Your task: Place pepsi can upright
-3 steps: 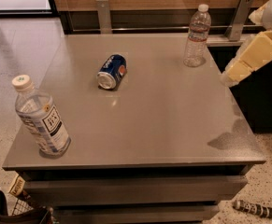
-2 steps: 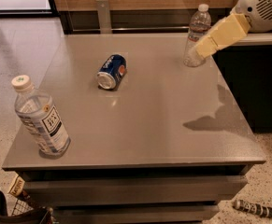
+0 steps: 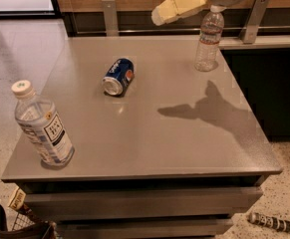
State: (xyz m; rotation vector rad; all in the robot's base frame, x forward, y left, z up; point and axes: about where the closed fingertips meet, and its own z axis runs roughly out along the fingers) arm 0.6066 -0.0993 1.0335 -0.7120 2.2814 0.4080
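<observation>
The pepsi can [image 3: 118, 76] is blue with silver ends and lies on its side on the grey table [image 3: 149, 133], left of the middle, its silver end facing the front. My gripper [image 3: 160, 15] is cream-coloured and hangs in the air above the table's back edge, up and to the right of the can, well apart from it. It holds nothing that I can see. Its shadow falls on the table right of the middle.
A clear water bottle [image 3: 208, 40] with a white cap stands at the back right of the table. A second bottle [image 3: 43, 126] with a mostly white label stands at the front left corner. A wire basket [image 3: 15, 223] sits on the floor at lower left.
My gripper has swung left and up, from beside the table's right edge to above its back edge, closer to the can. The can and both bottles have not moved.
</observation>
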